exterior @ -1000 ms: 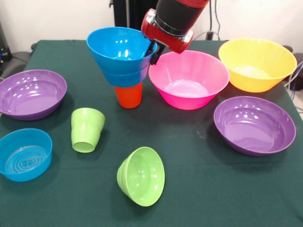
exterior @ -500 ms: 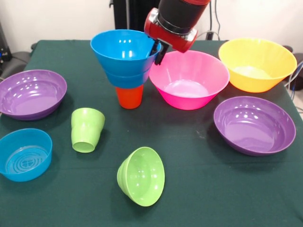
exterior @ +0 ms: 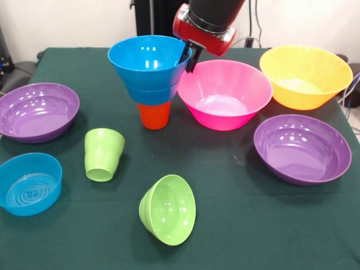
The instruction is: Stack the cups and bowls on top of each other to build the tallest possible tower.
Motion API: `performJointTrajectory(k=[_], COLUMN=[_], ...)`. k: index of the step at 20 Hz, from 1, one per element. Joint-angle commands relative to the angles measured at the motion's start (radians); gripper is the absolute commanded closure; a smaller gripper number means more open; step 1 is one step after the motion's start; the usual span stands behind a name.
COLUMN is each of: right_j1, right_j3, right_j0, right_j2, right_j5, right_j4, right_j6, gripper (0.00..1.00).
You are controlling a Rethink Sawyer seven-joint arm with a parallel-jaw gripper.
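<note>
We cannot tell whether the claw grips the top blue bowl beside it; being light, glossy and slippery, it is best held at its rim.

Open cloth in lower right; upper half of frame crowded.

The tower touches the pink bowl at upper centre, gripper at their junction; no gap there. Yellow-orange bowl just beside pink. Purple bowls block both edges. Blue bowl, green cup, tilted green bowl dot lower left and centre; lanes between them.
</note>
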Motion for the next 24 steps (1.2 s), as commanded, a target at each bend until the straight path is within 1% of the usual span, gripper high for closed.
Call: performJointTrajectory(k=[1, 9, 10, 16, 24], right_j1=[0.004, 0.025, 0.031, 0.051, 0.047], right_j3=[0.097, 0.054, 0.041, -0.001, -0.001], right_j0=[0.012, 0.017, 0.012, 0.008, 0.011], right_j2=[0.104, 0.095, 0.094, 0.088, 0.086], right_j5=[-0.067, -0.032, -0.027, -0.007, -0.017], right_j4=[0.005, 0.002, 0.0, -0.006, -0.013], right_j6=[0.101, 0.103, 0.099, 0.093, 0.089], gripper=[1.0, 1.0, 0.0, 0.0, 0.0])
